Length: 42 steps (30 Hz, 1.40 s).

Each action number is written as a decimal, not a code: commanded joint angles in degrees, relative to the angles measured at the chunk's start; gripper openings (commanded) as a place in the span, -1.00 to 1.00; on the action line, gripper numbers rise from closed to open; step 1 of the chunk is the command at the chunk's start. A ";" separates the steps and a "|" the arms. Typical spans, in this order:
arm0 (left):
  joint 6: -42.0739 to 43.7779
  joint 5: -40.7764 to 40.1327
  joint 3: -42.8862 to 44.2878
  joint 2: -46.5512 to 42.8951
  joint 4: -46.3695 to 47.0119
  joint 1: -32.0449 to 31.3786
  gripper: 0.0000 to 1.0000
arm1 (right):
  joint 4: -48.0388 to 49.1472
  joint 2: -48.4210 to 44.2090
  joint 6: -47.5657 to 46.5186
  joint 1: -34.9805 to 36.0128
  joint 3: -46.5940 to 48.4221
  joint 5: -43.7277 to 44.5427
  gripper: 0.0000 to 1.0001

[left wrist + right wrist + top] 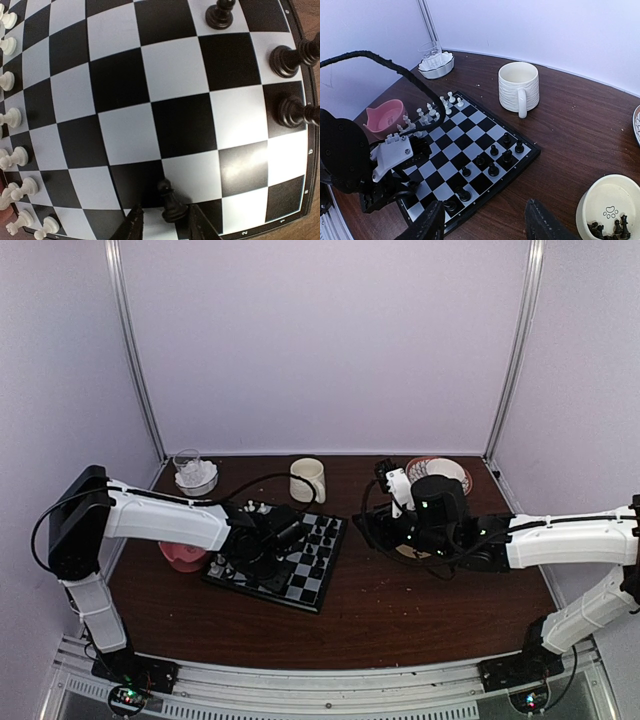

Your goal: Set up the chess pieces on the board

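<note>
2 arms reach over a dark wooden bench [400,620] that carries 1 board [300,585], lying left of centre.

In the right wrist view, 9 black pieces [493,150] can be counted standing on the board's right half, most of them in pairs toward the far right corner. White pieces [11,117] crowd the board's left edge. At least 8 show in the left wrist view, but an exact count cannot be made.

The left end effector [164,209] hangs low over the board with its jaws partly apart, 1 finger on each side of 1 black pawn [172,200] that lies tipped over on squares by the rim. A gap shows on one side of the pawn, so it is not clamped. 3 other black pieces stand farther off in that view.

The right end effector [486,202] hovers above the bench just right of the board, jaws wide and holding nothing.

Around the board sit 1 cream mug [308,478] on the far side, 1 pink bowl [183,556] touching the left edge, and 1 glass dish [195,475] of white lumps at the far left. There is also 1 patterned plate [440,470] at the far right. 1 beige bowl [600,200] with a paw print, right of the board, holds a small heap of black pieces too tangled to count.
</note>
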 commanded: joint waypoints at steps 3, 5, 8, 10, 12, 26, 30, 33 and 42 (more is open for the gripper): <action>-0.11 -1.55 2.56 1.36 0.28 0.76 -0.34 | 0.45 0.39 0.15 -0.28 1.33 -0.82 0.13; -0.06 -1.42 2.96 1.83 0.28 0.71 -0.34 | 0.43 0.32 0.15 -0.20 1.34 -0.91 0.13; -0.26 -1.38 3.29 2.33 -0.14 0.77 -0.41 | 0.29 0.18 0.06 -0.20 1.42 -1.02 0.13; -0.36 -1.55 3.18 2.21 -0.41 0.80 -0.48 | 0.14 0.09 0.05 -0.24 1.42 -1.02 0.13; -0.54 -1.75 2.77 2.06 -0.42 0.82 -0.49 | 0.01 0.05 0.06 -0.21 1.46 -1.07 0.13; 0.25 -3.25 0.53 0.01 -0.19 0.83 -0.67 | -0.05 0.99 0.62 -0.20 1.88 -2.57 0.13; 1.60 -3.40 -2.19 -1.87 3.34 0.81 -0.68 | -0.34 2.19 1.99 -0.29 2.83 -5.06 0.13; 3.12 -3.70 -4.19 -3.22 6.64 0.81 -0.67 | -0.52 3.52 3.92 -0.53 3.71 -8.27 0.13; 8.27 -4.27 -14.28 -10.83 21.33 0.77 -0.68 | 3.17 13.02 15.45 -5.44 7.06 -26.98 0.08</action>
